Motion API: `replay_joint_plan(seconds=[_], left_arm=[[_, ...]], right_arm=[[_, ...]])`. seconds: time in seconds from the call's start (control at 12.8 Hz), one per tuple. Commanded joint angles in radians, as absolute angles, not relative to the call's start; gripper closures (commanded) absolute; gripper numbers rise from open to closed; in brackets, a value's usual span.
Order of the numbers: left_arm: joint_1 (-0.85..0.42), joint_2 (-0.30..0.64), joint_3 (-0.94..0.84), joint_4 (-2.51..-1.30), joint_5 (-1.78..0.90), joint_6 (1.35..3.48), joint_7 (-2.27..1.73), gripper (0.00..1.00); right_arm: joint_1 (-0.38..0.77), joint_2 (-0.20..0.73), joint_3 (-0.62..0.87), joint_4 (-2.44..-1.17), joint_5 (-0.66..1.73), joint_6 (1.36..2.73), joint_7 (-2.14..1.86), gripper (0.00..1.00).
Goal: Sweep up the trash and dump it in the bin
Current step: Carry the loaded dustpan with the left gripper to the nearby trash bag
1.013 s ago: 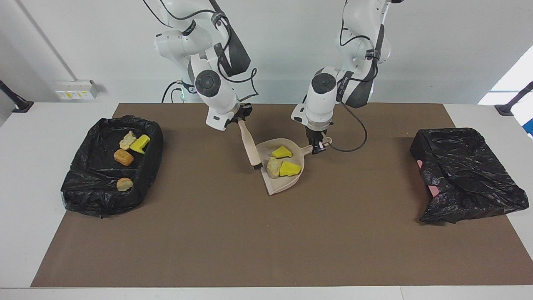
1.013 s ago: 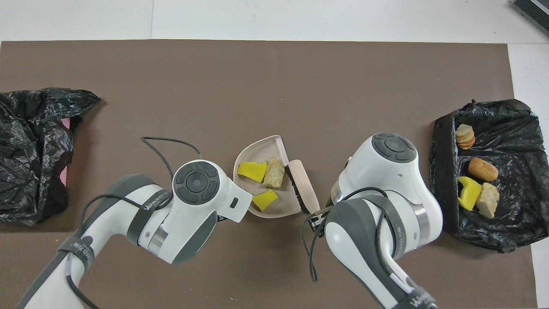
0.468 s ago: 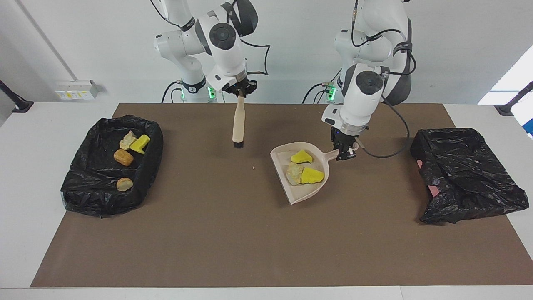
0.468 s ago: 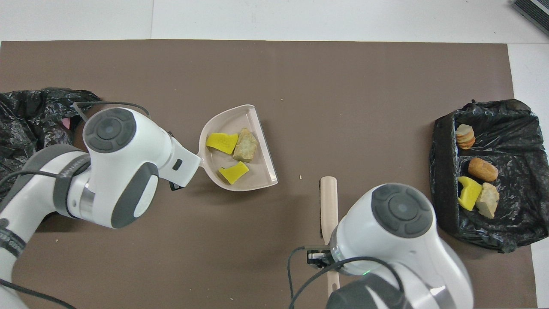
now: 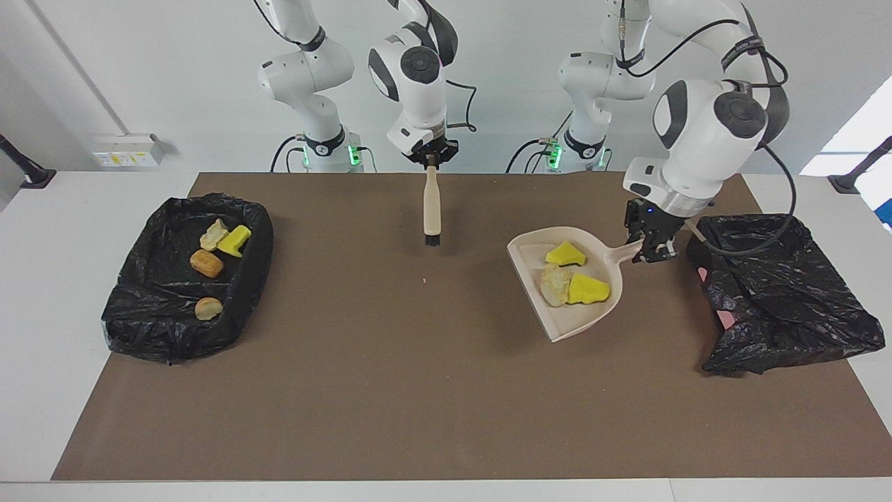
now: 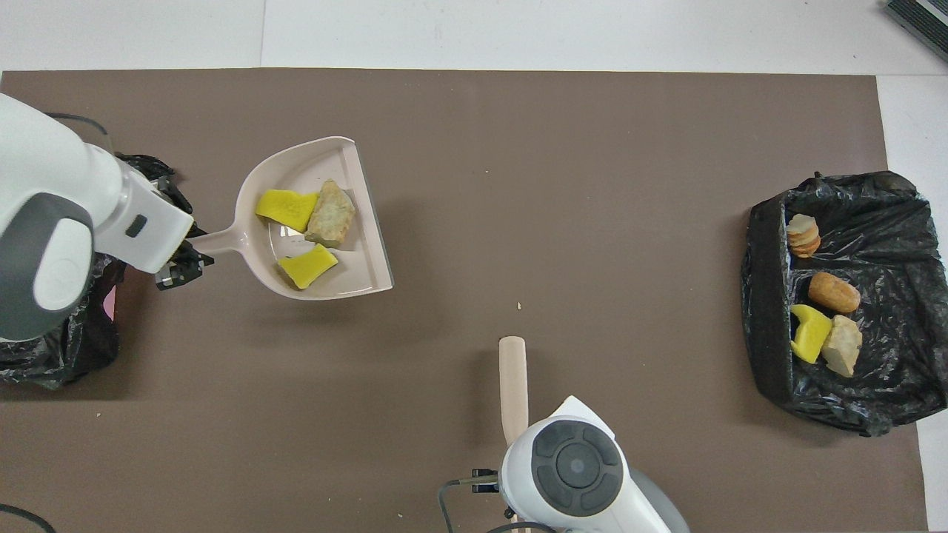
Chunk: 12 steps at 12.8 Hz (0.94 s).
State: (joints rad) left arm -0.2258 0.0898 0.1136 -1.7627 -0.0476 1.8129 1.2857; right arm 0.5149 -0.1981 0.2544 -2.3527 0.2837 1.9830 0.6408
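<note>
The left gripper (image 5: 651, 245), fingers clamped on the handle of the dustpan (image 5: 582, 317), holds the pan raised and roughly level beside the black-lined bin (image 5: 787, 293), apparently so its load cannot slide out before tipping. The trash (image 5: 573, 279), two yellow chunks and a tan piece, lies in the pan. The right gripper (image 5: 432, 159), fingers shut on the brush (image 5: 432, 209), hangs it bristles-down, well apart from the bin, presumably to keep it clear. A black-lined tray (image 5: 139, 328), well apart from the bin, holds four more pieces.
</note>
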Motion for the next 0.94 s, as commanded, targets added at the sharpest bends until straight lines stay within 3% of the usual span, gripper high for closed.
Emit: replay_joint_plan(seconds=[0.0, 0.47, 0.86], left_arm=[[-0.103, 0.106, 0.104, -1.706, -0.063, 1.757, 1.449, 1.00], [0.150, 0.109, 0.109, -1.694, -0.034, 1.767, 1.809, 1.00], [0.304, 0.150, 0.109, -1.618, 0.150, 1.850, 1.885, 1.00]], right_arm=[[0.555, -0.212, 0.252, -2.425, 0.276, 2.101, 0.702, 1.00], [0.621, -0.187, 0.253, -2.502, 0.259, 2.272, 0.730, 1.00], [0.621, -0.138, 0.253, -2.500, 0.198, 2.252, 0.707, 1.00]])
